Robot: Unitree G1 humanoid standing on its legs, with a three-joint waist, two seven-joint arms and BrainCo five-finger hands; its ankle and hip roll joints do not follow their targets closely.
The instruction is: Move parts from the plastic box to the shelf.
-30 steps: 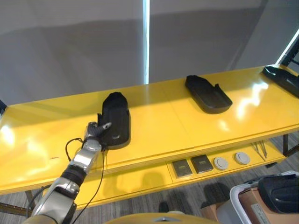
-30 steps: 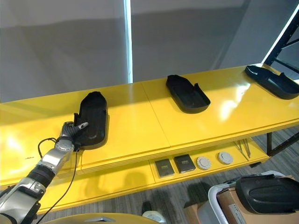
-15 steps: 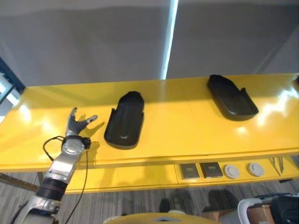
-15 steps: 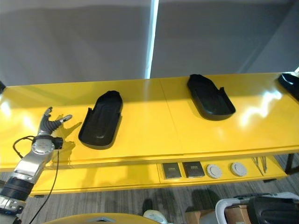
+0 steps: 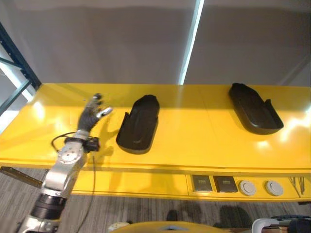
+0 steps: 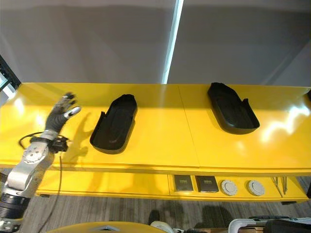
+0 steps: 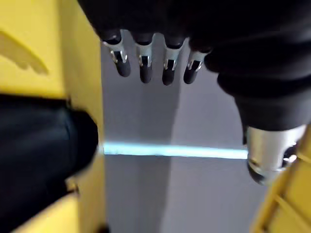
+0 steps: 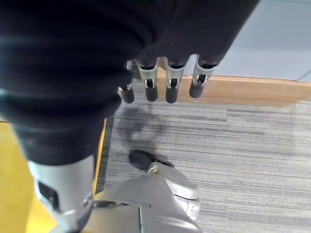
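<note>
Black part (image 5: 139,124) lies on the yellow shelf (image 5: 194,145), just beside the left hand (image 5: 92,114), whose fingers are spread and empty; it could be knocked if that hand is swung carelessly.

black part (image 5: 139,123) | flat on yellow shelf (image 5: 194,145) | second part (image 5: 254,108), likely identical, further right

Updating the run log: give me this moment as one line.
left hand: open, raised above shelf, holding nothing | near black part: lying on shelf, apart from hand | far black part: on shelf | right hand: open, empty, over floor
</note>
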